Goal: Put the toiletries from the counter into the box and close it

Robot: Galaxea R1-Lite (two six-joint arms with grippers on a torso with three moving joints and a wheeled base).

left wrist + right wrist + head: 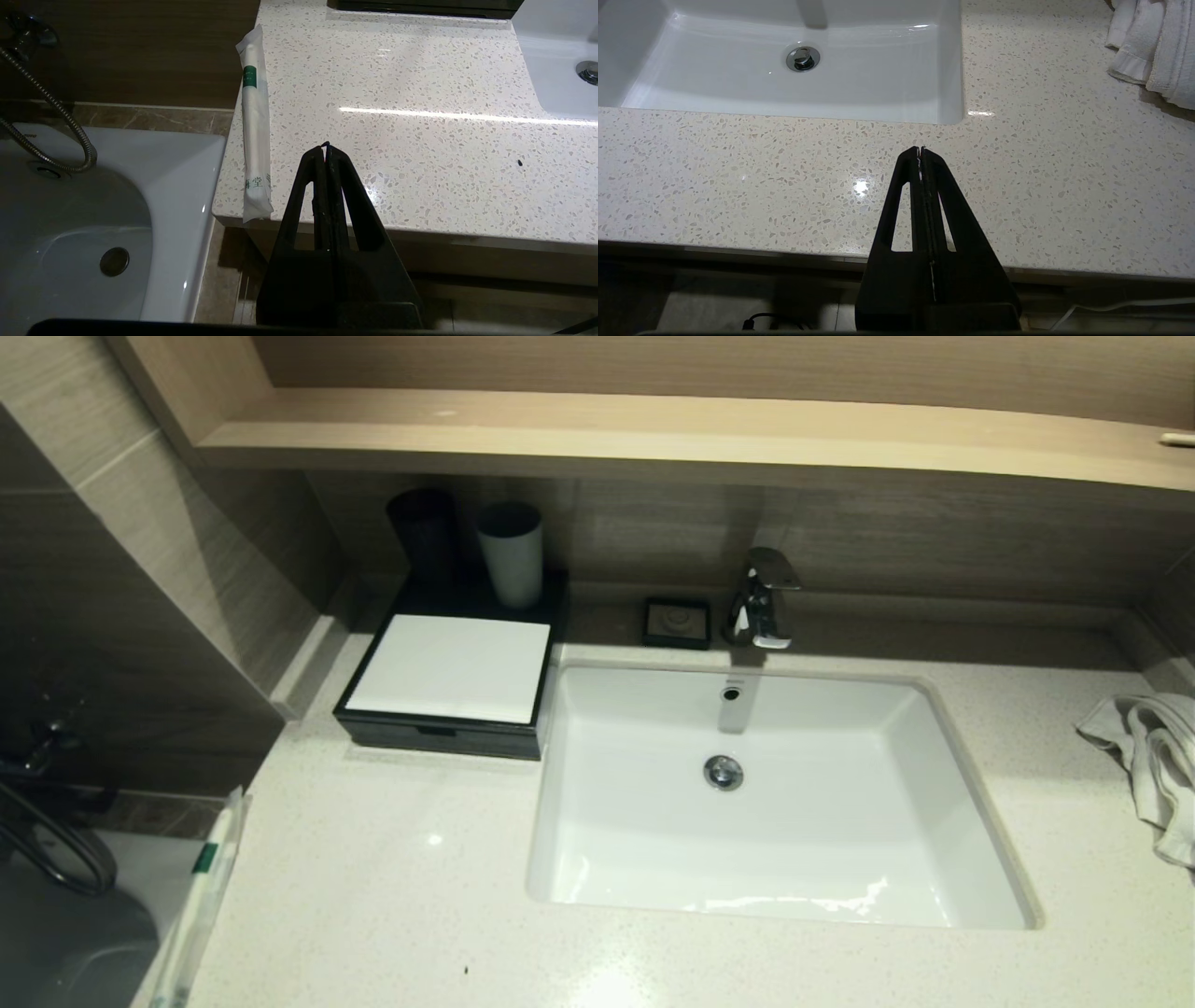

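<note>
Long thin toiletry packet (pixel 255 135) lies along the counter's (pixel 420 154) left edge; black box (pixel 448 681) shut

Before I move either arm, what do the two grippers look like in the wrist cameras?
The two match. The left gripper and the right gripper are matte black, each a pair of long fingers tapering from a wide base to a narrow tip. Every finger has an elongated triangular cut-out. No cables, sleeves or printed markings show on them. Neither arm appears in the head view.
</note>
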